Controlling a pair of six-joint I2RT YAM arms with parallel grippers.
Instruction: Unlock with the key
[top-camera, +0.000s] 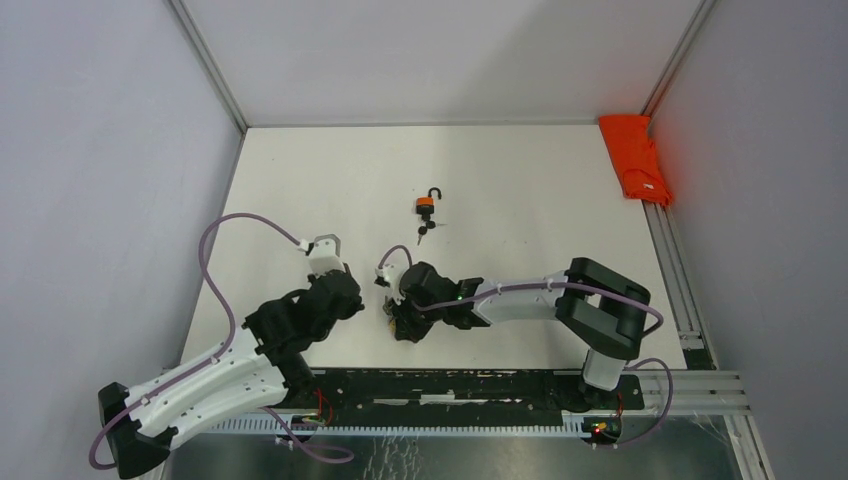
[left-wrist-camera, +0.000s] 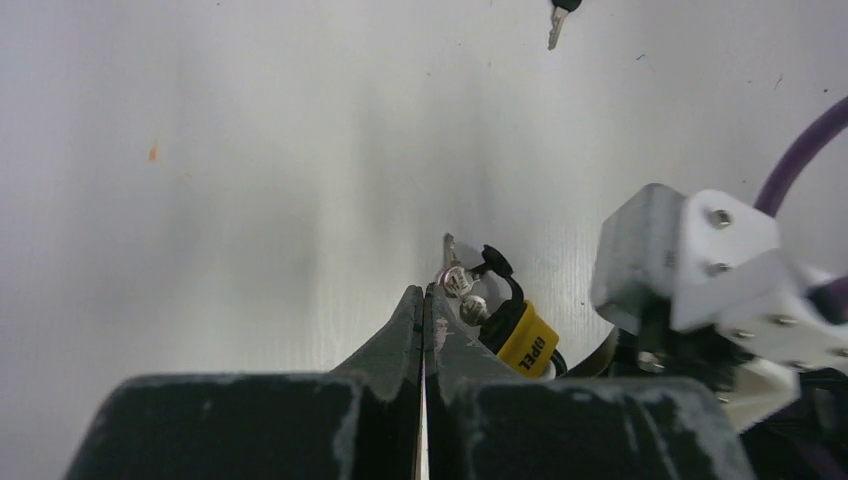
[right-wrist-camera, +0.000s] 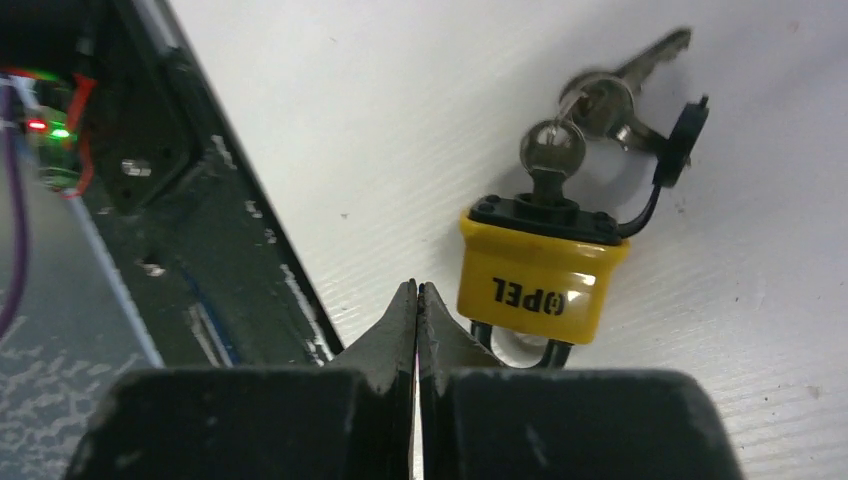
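- Seeing the key (right-wrist-camera: 552, 152) seated in the yellow padlock (right-wrist-camera: 535, 280), we judge insertion done and the turn remaining.
- Our right claw (right-wrist-camera: 417, 300) and left claw (left-wrist-camera: 425, 300) are pinched closed, holding nothing.

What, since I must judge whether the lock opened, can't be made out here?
Steel shackle of the yellow plastic padlock: right wrist view, mostly behind the right tool.
That padlock: top view, covered by the right arm.
Black-headed silver key: left wrist view, cut by the top edge.
Small orange padlock: top view, too small for detail.
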